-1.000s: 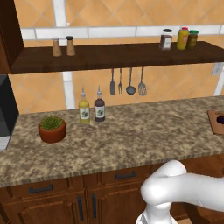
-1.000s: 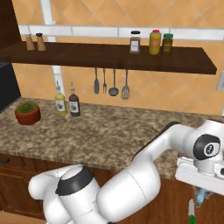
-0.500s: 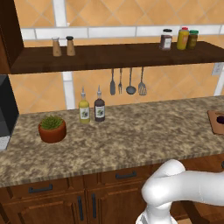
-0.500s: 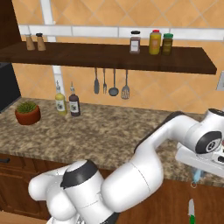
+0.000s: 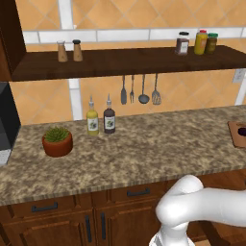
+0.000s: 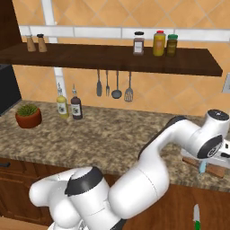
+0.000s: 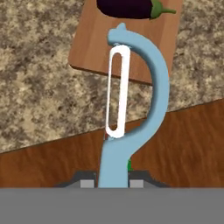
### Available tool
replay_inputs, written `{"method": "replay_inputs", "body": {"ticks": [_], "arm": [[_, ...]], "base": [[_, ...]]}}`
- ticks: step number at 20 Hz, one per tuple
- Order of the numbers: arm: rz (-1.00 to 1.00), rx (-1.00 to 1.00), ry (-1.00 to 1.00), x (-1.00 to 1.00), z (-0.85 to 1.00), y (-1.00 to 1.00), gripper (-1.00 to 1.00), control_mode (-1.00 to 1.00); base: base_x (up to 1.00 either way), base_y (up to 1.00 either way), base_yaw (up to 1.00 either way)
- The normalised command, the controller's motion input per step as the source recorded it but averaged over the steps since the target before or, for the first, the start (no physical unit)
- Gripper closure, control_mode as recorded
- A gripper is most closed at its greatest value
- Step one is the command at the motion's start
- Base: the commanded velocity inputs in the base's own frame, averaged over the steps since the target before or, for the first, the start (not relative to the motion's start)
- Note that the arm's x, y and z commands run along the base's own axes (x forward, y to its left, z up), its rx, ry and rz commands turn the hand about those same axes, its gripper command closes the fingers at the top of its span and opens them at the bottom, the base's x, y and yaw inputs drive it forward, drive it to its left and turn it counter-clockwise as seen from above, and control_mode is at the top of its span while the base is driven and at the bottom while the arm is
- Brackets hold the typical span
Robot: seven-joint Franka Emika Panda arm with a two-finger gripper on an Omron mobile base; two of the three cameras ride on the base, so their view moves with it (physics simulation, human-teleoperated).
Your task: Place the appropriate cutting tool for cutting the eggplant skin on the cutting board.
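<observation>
Claw [image 7: 113, 183] pinches a blue peeler [image 7: 131, 113] by its handle, held above the worktop [image 7: 39, 87] edge, near the cutting board [image 7: 94, 41] bearing an eggplant [image 7: 131, 8].

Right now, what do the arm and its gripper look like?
The arm is glossy white with rounded, bulbous segments and dark grey bands and caps at the joints; one round dark cap sits at the wrist. The gripper shows two small dark grey finger tips. No cables are visible.
</observation>
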Motion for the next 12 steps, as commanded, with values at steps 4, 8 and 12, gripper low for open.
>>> {"method": "replay_inputs", "body": {"ticks": [4, 8, 12], "arm": [[0.0, -0.18, -0.11, 0.65, -0.01, -0.01, 1.0, -1.0], [0.0, -0.04, 0.07, 0.75, -0.03, -0.12, 1.0, -1.0], [0.04, -0.01, 0.15, 0.81, -0.26, -0.24, 1.0, -1.0]], "base": [[0.0, 0.0, 0.0], [0.0, 0.0, 0.0], [0.0, 0.0, 0.0]]}}
